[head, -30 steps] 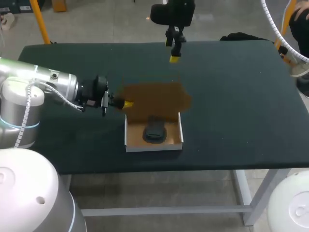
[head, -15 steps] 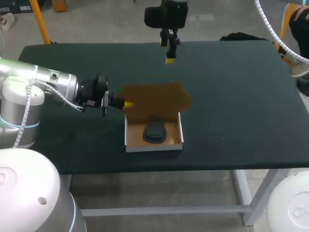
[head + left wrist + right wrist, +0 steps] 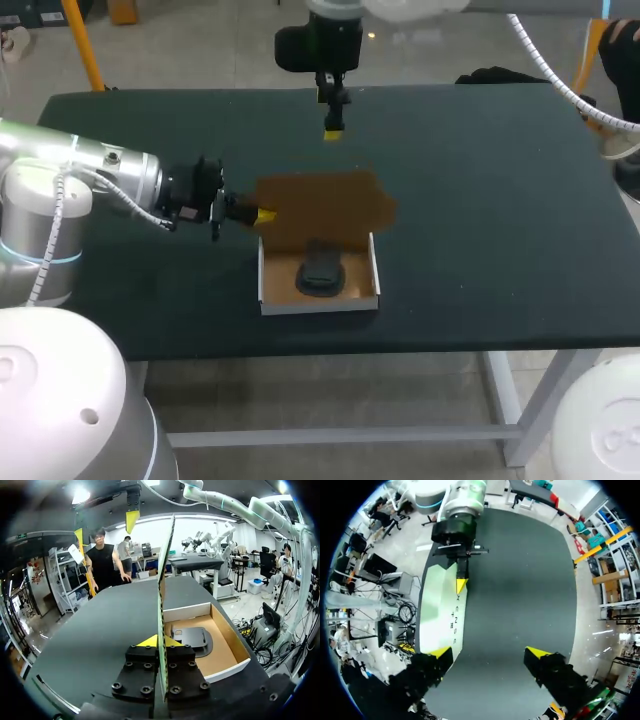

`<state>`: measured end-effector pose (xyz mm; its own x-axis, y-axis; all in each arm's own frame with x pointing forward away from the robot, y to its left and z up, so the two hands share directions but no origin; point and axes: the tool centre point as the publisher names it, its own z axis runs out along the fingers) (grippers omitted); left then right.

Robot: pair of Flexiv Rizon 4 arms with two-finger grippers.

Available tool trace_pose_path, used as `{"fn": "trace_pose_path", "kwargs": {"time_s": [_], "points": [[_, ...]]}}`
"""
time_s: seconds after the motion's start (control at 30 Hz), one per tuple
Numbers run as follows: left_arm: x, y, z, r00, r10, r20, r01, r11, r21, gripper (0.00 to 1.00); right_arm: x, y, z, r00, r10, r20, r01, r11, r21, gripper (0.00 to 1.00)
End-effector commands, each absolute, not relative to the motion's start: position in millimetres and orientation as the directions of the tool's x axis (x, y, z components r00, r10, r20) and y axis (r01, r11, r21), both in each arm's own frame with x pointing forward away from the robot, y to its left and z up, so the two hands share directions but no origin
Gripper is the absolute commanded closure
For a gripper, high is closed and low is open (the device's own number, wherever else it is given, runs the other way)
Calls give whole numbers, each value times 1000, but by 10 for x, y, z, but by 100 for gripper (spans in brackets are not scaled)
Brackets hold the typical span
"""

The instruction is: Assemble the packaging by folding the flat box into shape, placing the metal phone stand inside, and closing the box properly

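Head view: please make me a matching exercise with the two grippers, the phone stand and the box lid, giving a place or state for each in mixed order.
Column one:
1. left gripper
2. right gripper
3. phone stand
4. box lid

Column two:
A. lies inside the box
B. open, above the far part of the table
C. brown, standing open
D. shut on the lid's side edge

Pairs: 1-D, 2-B, 3-A, 4-C

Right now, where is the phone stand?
In the head view, the phone stand lies inside the open box, toward the front of the table, right of the left gripper.
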<state>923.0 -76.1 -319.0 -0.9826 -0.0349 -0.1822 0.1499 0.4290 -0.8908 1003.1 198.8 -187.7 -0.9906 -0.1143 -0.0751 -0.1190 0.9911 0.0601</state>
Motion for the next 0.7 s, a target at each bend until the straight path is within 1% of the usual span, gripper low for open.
{"fn": "trace_pose_path", "kwargs": {"time_s": [0.03, 0.1, 0.13, 0.17, 0.2, 0.23, 0.33, 0.37, 0.57, 0.7], "points": [[9218, -755, -3208, -983, -35, -183, 151, 428, -891, 100, 10032, 1989, -1867, -991, -114, -73, -119, 991, 58, 0], [9218, -755, -3208, -983, -35, -183, 151, 428, -891, 100, 10032, 1989, -1867, -991, -114, -73, -119, 991, 58, 1], [9218, -755, -3208, -983, -35, -183, 151, 428, -891, 100, 10032, 1989, -1867, -991, -114, -73, -119, 991, 58, 15], [9218, -755, -3208, -983, -35, -183, 151, 428, -891, 100, 10032, 1989, -1867, -991, -114, -73, -119, 991, 58, 38], [9218, -755, -3208, -983, -35, -183, 151, 428, -891, 100, 10032, 1989, -1867, -991, -114, -73, -119, 991, 58, 53], [9218, -755, -3208, -983, -35, -183, 151, 428, -891, 100, 10032, 1989, -1867, -991, -114, -73, -119, 991, 58, 54], [9218, -755, -3208, -983, -35, -183, 151, 428, -891, 100, 10032, 1989, -1867, -991, -114, -73, -119, 991, 58, 45], [9218, -755, -3208, -983, -35, -183, 151, 428, -891, 100, 10032, 1989, -1867, -991, -114, -73, -119, 991, 58, 50], [9218, -755, -3208, -983, -35, -183, 151, 428, -891, 100, 9997, 2042, -1884, -992, -105, -70, -108, 993, 44, 53], [9218, -755, -3208, -983, -35, -183, 151, 428, -891, 100, 9913, 2089, -1919, -993, -98, -69, -99, 995, 22, 53]]}}
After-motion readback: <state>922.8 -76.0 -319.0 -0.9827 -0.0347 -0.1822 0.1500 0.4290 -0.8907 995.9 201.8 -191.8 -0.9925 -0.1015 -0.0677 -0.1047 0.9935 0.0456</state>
